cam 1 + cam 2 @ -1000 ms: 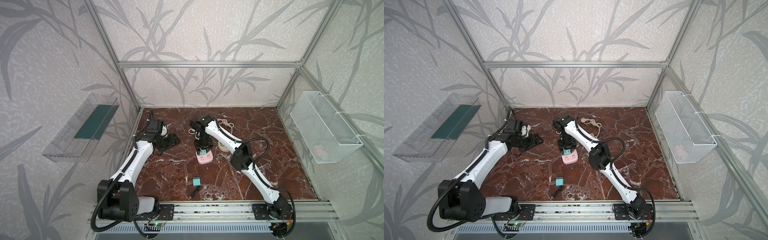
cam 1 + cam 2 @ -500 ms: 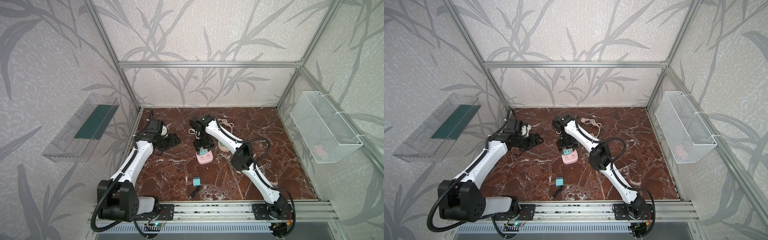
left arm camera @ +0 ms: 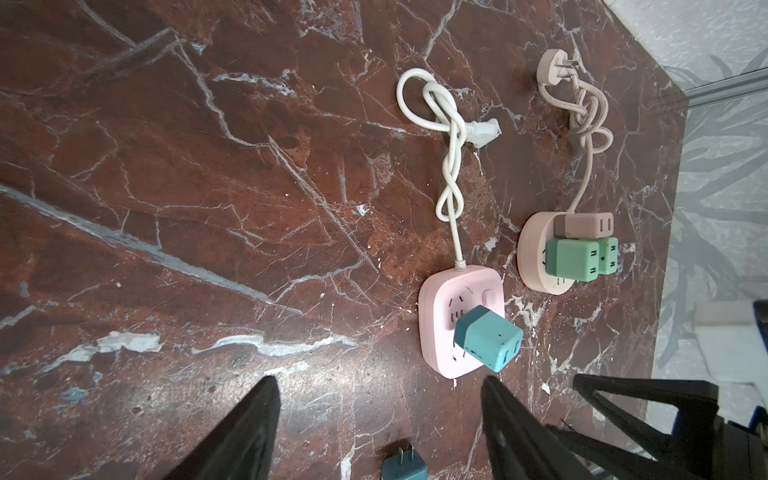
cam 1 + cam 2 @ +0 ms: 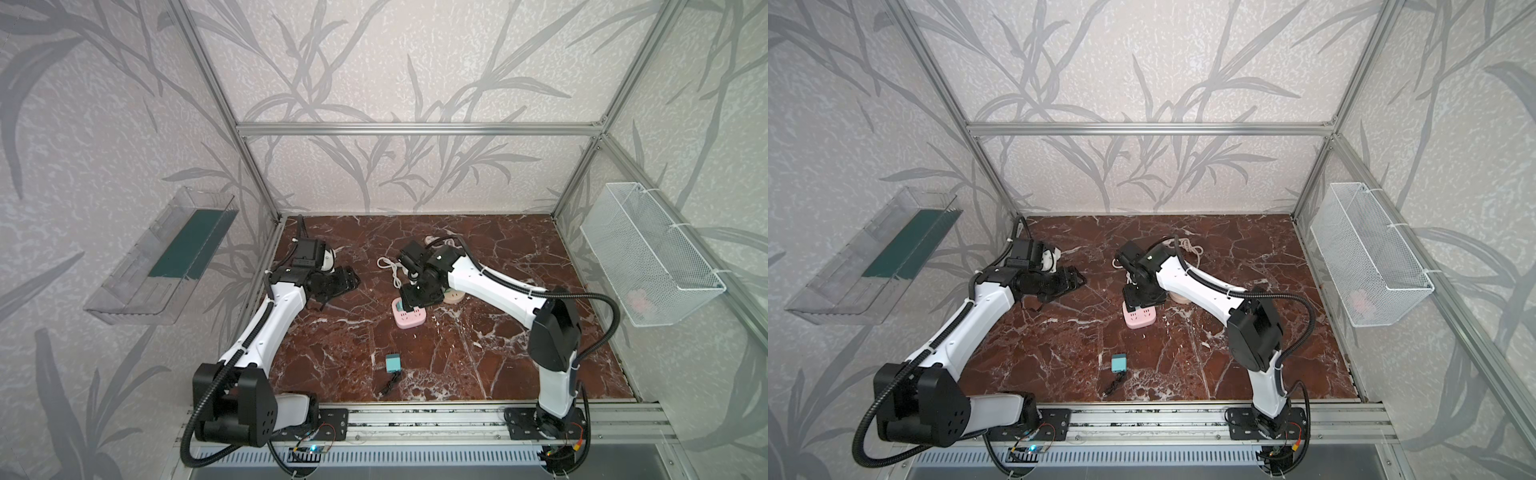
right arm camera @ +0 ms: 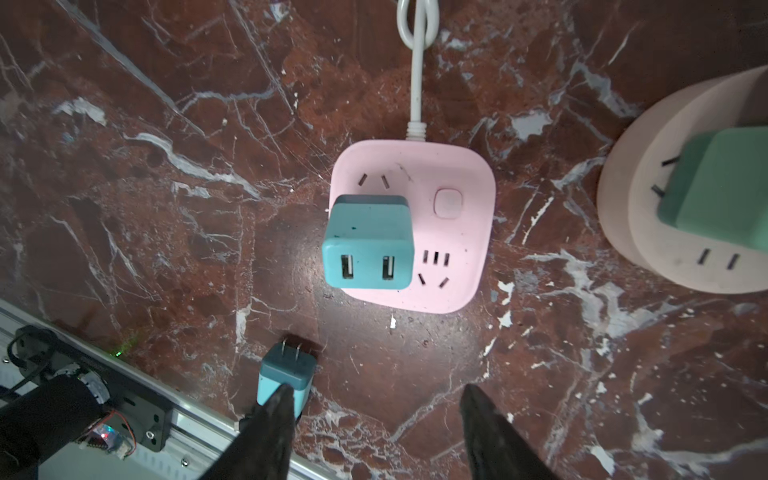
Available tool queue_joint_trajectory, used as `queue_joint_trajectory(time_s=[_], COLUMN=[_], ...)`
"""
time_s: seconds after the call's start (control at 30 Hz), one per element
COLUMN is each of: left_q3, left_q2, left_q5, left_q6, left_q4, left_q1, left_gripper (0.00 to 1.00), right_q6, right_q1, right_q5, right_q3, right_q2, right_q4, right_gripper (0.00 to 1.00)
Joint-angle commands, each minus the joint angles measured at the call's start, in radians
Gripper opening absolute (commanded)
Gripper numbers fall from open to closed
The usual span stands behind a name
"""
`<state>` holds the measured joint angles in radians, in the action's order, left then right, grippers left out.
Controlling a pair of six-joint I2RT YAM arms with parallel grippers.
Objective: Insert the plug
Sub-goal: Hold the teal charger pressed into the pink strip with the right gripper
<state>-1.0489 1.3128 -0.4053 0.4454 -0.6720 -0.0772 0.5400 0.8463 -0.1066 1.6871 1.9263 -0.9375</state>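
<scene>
While your right gripper [image 5: 376,390] hovers above the pink power strip [image 5: 457,174], fingers spread and empty, you can see the teal plug [image 5: 368,245] standing on the strip. Your left gripper [image 3: 379,380], well off to the side, is likewise spread and holding nothing.

Soft, even light; mild wide-angle edge distortion.

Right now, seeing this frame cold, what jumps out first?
A teal cube-shaped USB adapter stands on the pink square power strip mid-table, the right gripper open and empty above it. A second teal plug lies loose nearer the front rail, prongs bare; the round beige power strip beside the pink one holds green adapters.
</scene>
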Motion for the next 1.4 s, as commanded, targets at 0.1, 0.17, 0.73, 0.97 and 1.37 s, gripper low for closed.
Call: queue_joint_trajectory(time_s=[0.1,0.17,0.73,0.97,1.37], left_q3=[0.012,0.013,0.018,0.018,0.016], left_q2=[-0.006,-0.007,-0.006,-0.005,-0.005], left_q5=[-0.01,-0.011,-0.021,-0.023,-0.022], left_q6=[-0.005,-0.005,-0.002,-0.001,-0.001], left_q4=[0.009,0.011,0.016,0.017,0.016], left_q1=[0.006,0.005,0.006,0.006,0.006], left_gripper=[0.75,0.75,0.75,0.75,0.75], right_q6=[0.067,0.066,0.017,0.003,-0.011], right_q1=[0.011,0.016,0.013,0.013,0.011], right_q5=[-0.035,-0.012,0.061,0.066,0.056], right_q3=[-0.102,-0.085,0.025,0.047,0.077], right_q2=[-0.017,0.007,0.109,0.13,0.155], right_q4=[0.271,0.25,0.132,0.106,0.087], right_gripper=[0.63,0.63,0.57,0.56,0.49])
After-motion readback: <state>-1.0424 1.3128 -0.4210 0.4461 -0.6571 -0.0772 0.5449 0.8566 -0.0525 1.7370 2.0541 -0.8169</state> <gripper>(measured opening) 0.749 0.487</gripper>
